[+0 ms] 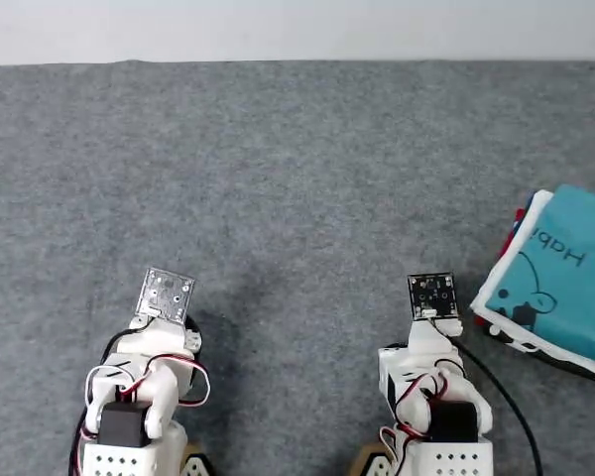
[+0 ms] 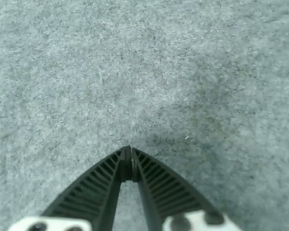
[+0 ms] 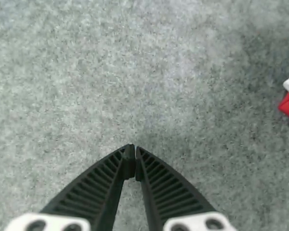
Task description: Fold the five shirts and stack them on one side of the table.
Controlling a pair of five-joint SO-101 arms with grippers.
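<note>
Keep left gripper (image 2: pixel 130 155) and right gripper (image 3: pixel 135 152), both clenched empty, clear of the stack of shirts (image 1: pixel 560 283) lying on the table (image 1: pixel 297 149) near the right one, to avoid snagging and unfolding it.

High view: overhead, down over table (image 1: pixel 307 159). Wrist views: close above same table, facing down.

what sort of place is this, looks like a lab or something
Probably a robot test bench rather than a home: a left arm and right arm mounted side by side at a grey felt-covered table, with a stack of folded shirts beside the right arm.
</note>
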